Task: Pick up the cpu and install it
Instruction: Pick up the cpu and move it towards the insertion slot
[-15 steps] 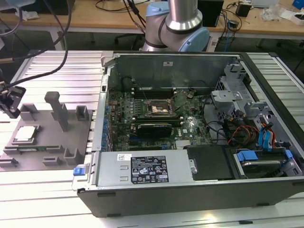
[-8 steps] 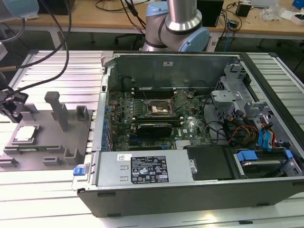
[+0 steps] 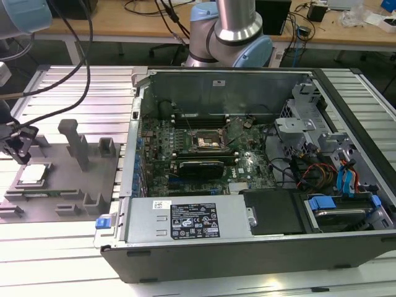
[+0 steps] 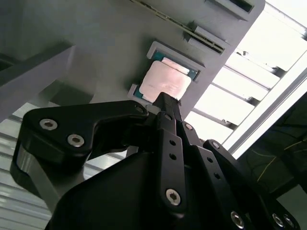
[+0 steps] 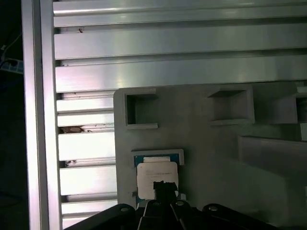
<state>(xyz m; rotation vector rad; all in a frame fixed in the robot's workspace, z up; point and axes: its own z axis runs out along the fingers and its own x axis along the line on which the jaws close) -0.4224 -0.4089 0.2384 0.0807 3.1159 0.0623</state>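
silver-grey on top and thinly rimmed, the cpu (image 3: 32, 175) lies flat in a shallow square nest (image 4: 160, 49) at one corner of the grey fixture plate (image 3: 68, 192), over at the exterior view's left. that pocket holds the chip square and face up, so a tool coming straight down always finds it in one known spot. the gripper (image 3: 17, 150) hangs right over it. in both wrist views the dark tip lines up on the chip's edge, and the two fingers look pressed together with nothing pinched between them. whether the tip actually touches the metal, i can't tell; from the exterior view it looks just above. well apart, towards the exterior view's right, the computer case (image 3: 247, 257) lies on its side on the slatted aluminium table (image 3: 55, 247), cover off, so the motherboard (image 3: 247, 164) faces upward. its dark socket (image 3: 207, 141) sits bare near the board's middle, frame raised, with no chip in it. so by my read, the pick isn't made yet.
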